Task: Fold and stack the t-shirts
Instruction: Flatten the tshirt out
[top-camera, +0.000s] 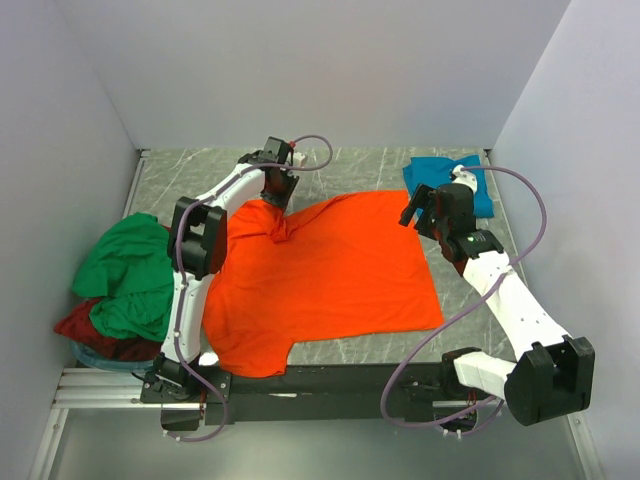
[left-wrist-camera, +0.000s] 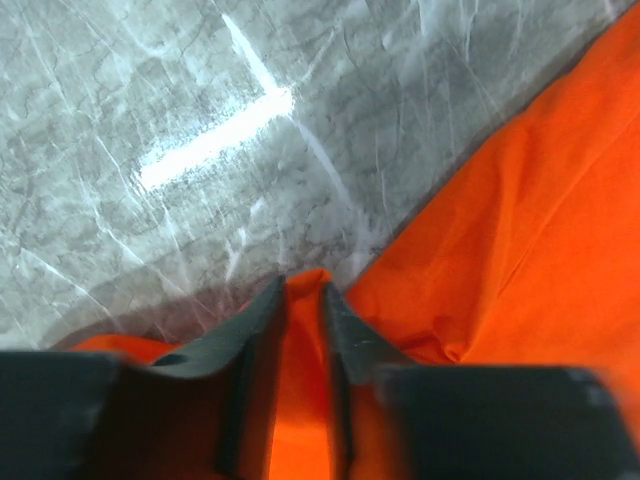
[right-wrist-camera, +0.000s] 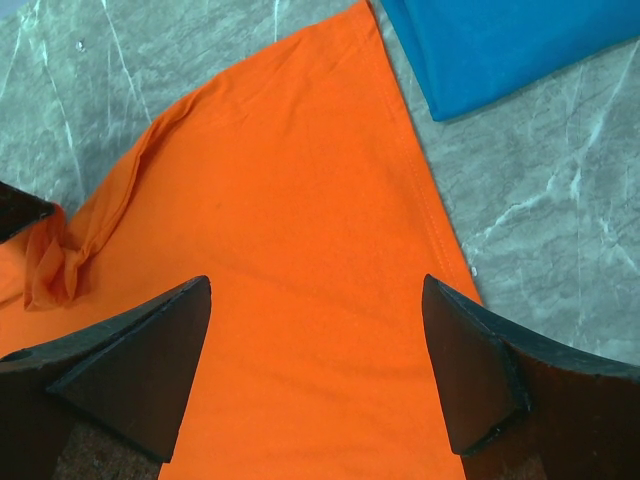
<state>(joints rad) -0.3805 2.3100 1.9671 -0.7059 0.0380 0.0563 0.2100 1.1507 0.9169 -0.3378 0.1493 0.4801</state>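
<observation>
Your orange t-shirt (top-camera: 340, 270) lies spread across the middle of the desk (top-camera: 200, 175), so take every other place from it. Most of it is flat. Only its far left corner is drawn up into a small bunch of folds.

Your left end effector (left-wrist-camera: 303, 292) sits at that bunched corner. Its fingers (left-wrist-camera: 252, 328) stand narrow, and the left wrist view shows a ridge of orange cloth pinched between them. Bare desk lies just beyond the tips.

Your right end effector (right-wrist-camera: 316, 287) hangs over the far right corner of the orange t-shirt. Its jaws are spread wide and grip nothing. In the right wrist view the shirt's right hem runs down to the right finger, with orange cloth on one side and bare desk on the other. The tips do not touch the cloth.

The teal t-shirt (top-camera: 430, 170) lies folded just beyond that same far right corner. A strip of bare desk separates it from the orange cloth.

To the left of the orange t-shirt, at the desk's left edge, the green t-shirt (top-camera: 130, 275) is heaped loosely. It lies on top of the dark red t-shirt (top-camera: 95, 335), which shows below it on the near side. Your left arm (top-camera: 195, 240) crosses the gap between this heap and the orange t-shirt, so you cannot tell whether they touch.
</observation>
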